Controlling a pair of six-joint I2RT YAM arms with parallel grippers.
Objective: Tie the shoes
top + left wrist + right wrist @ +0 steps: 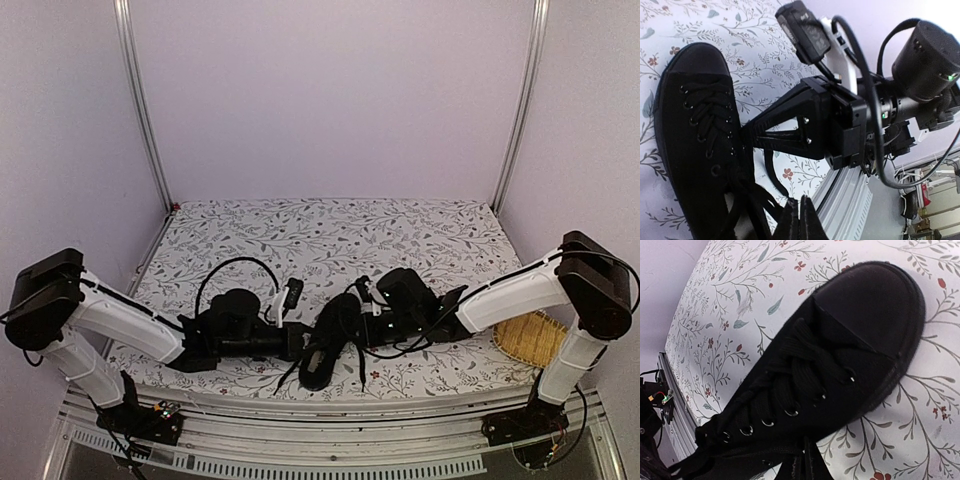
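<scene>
The black low-top shoe [335, 322] lies on the flower-printed tablecloth [330, 235] near the front edge, between the two arms. Its toe points away and a little to the right. Inside the heel there is a pale insole label [315, 362], but from above its print is too small to read. I can't find a brand mark on the canvas in either wrist view.

The thin black laces [800, 357] cross up the tongue through small metal eyelets [767, 422], and loose ends trail off the near side of the shoe.

The left gripper [800, 220] shows only at the bottom edge of its own camera. Its fingers [789, 222] are pressed together beside the trailing lace ends, and I cannot tell whether a strand is caught between them.

The right gripper [801, 465] is cut off in the same way. Its fingers [812, 467] are drawn close together against the side of the shoe, black on black, so what they grip, if anything, is hard to make out.

From above, both grippers blend into the shoe. A woven straw tray [530, 338] sits half hidden behind the right arm.
</scene>
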